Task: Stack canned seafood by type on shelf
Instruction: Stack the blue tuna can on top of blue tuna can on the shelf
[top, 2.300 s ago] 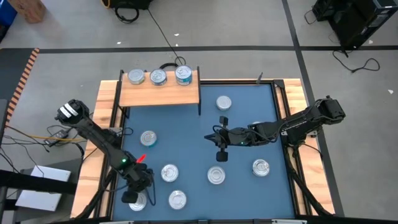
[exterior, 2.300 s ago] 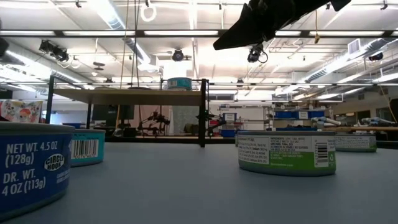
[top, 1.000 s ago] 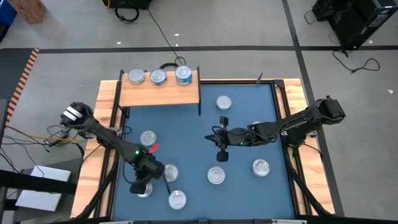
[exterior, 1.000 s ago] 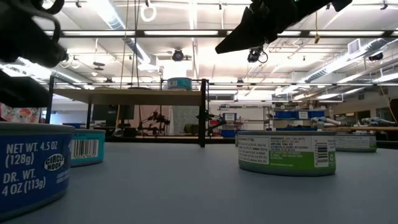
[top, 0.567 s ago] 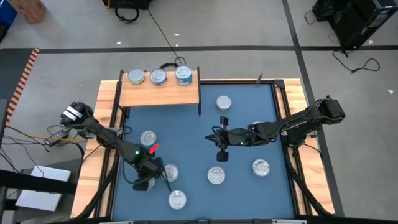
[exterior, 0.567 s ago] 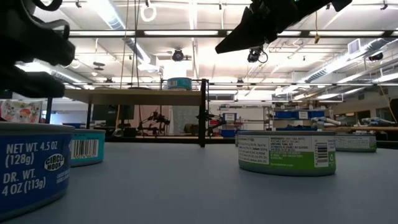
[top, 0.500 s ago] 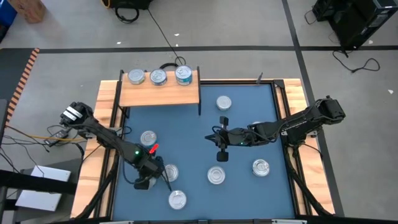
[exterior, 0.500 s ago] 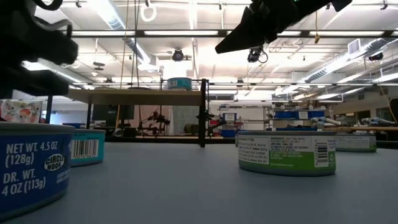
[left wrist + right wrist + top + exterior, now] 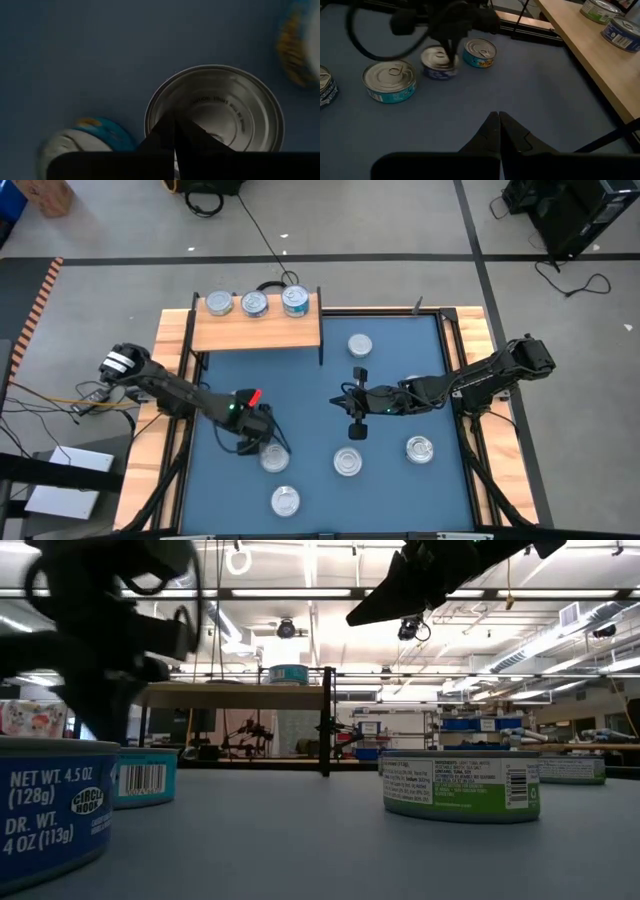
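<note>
The step in hand looks like moving a tin across the table: the left hand [image 9: 262,442], its fingers pressed together, holds a silver-lidded can [image 9: 274,459] by its thin rim or tab at about seven o'clock on the blue tabletop [image 9: 300,395]. In the left wrist view that can [image 9: 215,107] shows a plain bright end with stamped lettering, directly past the joined fingertips. The likely next move calls for spreading the fingers to let go, dropping them around the rim, then carrying the tin toward eleven o'clock. There the light wooden shelf [image 9: 255,330] holds three cans [image 9: 253,303] in a row, not yet stacked. More tins lie loose: one near twelve o'clock [image 9: 360,346], others around five and six o'clock [image 9: 347,462]. The right hand [image 9: 348,401], also pressed together but empty, waits near the tabletop's centre.
</note>
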